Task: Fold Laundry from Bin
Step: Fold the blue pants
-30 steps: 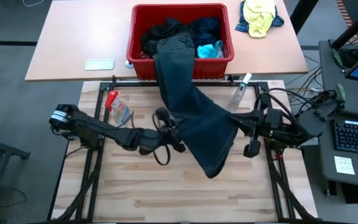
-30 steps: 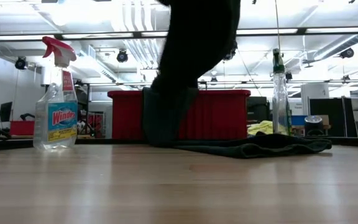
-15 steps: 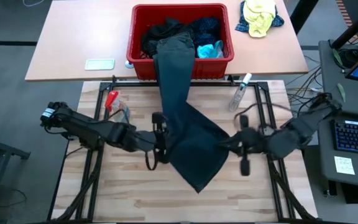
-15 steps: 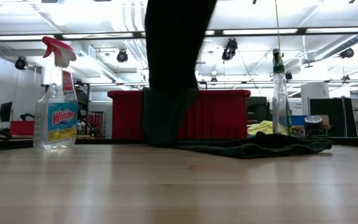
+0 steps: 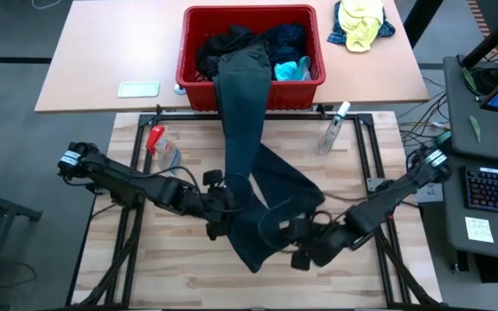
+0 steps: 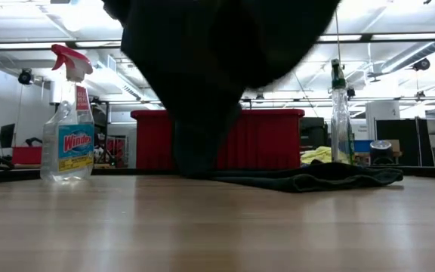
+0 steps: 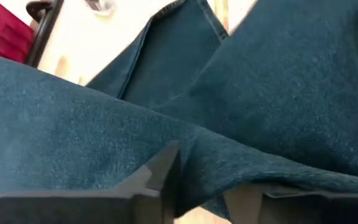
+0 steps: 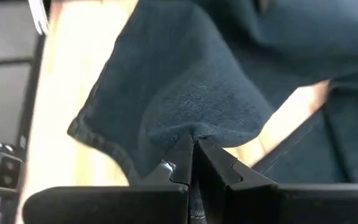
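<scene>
A long dark blue denim garment (image 5: pixel 242 130) trails out of the red bin (image 5: pixel 190 91), over its front rim and down onto the wooden table. More dark and turquoise laundry (image 5: pixel 285 45) fills the bin. My left gripper (image 5: pixel 225 218) is at the garment's left edge, its fingers parted with cloth in the gap (image 7: pixel 204 186). My right gripper (image 5: pixel 294 235) is shut on the garment's near right part. In the low view the raised cloth (image 6: pixel 217 53) hangs dark across the top, and another part (image 6: pixel 308 180) lies on the table. My left gripper has a fold of the denim (image 7: pixel 197 155) lying between its parted fingers (image 7: pixel 160 177); I cannot tell whether the pads still press it. It comes slanting down from the table's left. My right gripper pinches a small puckered fold of the denim (image 8: pixel 194 134) between its two fingers, near a hemmed edge. It comes slanting down from the table's right. The cloth around the pinch is raised off the wood.
A Windex spray bottle (image 5: pixel 164 149) lies at the table's far left and a clear spray bottle (image 5: pixel 333 128) at the far right. On the far table are a yellow-and-blue bundle (image 5: pixel 360 24) and a small white object (image 5: pixel 138 89). Bare wood lies near the front edge.
My right gripper has come down and toward the near edge and the left, still shut, dragging the garment's lower part with it. My left gripper has shifted a little toward the near edge and tipped. The garment's lower end now sits nearer; its upper part stays over the bin's rim.
</scene>
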Motion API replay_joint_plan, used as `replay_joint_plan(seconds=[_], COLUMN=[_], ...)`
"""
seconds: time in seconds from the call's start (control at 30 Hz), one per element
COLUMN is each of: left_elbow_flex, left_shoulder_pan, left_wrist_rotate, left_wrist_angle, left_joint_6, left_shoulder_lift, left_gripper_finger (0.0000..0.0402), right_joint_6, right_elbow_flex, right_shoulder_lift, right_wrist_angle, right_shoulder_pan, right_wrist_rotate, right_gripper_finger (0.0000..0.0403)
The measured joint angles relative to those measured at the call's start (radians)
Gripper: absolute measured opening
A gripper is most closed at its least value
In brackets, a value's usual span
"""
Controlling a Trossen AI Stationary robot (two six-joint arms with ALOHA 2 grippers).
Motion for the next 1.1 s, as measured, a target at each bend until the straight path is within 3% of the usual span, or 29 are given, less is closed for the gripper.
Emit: replay_joint_plan(seconds=[0.23,0.47,0.7,0.9,1.1], left_elbow_flex=[-0.001,-0.001,-0.001,-0.014,-0.126], left_shoulder_pan=[0.000,-0.001,-0.006,-0.006,-0.007], left_wrist_rotate=[-0.001,0.044,0.048,0.028,-0.008], left_wrist_angle=[-0.010,-0.118,-0.232,-0.235,-0.120], left_joint_6=[-0.004,-0.081,-0.173,-0.222,-0.234], left_shoulder_lift=[0.005,0.004,0.004,0.003,0.004], left_gripper_finger=[0.0170,0.0216,0.0231,0.0231,0.0231], right_joint_6=[0.071,0.066,0.009,-0.058,-0.067], right_elbow_flex=[0.005,0.004,0.003,-0.049,-0.220], right_shoulder_lift=[0.063,0.060,0.045,0.045,0.046], right_wrist_angle=[0.008,0.012,0.012,0.064,0.332], right_shoulder_pan=[-0.015,-0.022,-0.049,-0.133,-0.274], right_wrist_rotate=[-0.095,-0.215,-0.205,-0.181,-0.205], right_gripper_finger=[0.0029,0.0108,0.0192,0.0240,0.0268])
